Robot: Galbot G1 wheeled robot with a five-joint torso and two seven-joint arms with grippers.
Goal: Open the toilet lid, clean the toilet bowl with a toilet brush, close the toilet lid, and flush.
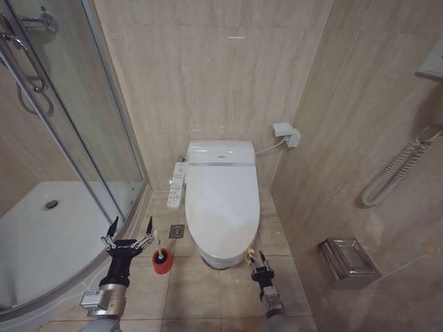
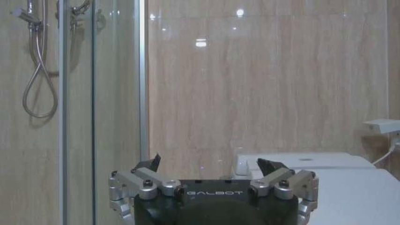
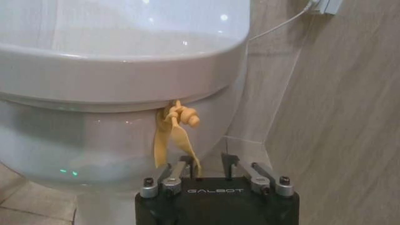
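Below, smooth white oval toilet lid (image 1: pixel 223 200)

A beige tiled floor (image 1: pixel 208 290) is seen, on which a white toilet (image 1: pixel 220 200) is set, with a red brush holder (image 1: pixel 161 262) and a square floor drain (image 1: pixel 176 231) just beside it.

Large white oval plastic toilet lid (image 1: pixel 223 197) shut down flat, against the back wall. Small brush in a round red cup holder (image 1: pixel 161 261) on the floor, left of the toilet's front. Left gripper (image 1: pixel 129 229) just left of that cup. Right gripper (image 1: pixel 257 260) by the lid's front right edge (at the small yellow loop tag (image 3: pixel 173 136)). Glass shower stall (image 1: pixel 62 173) far left.
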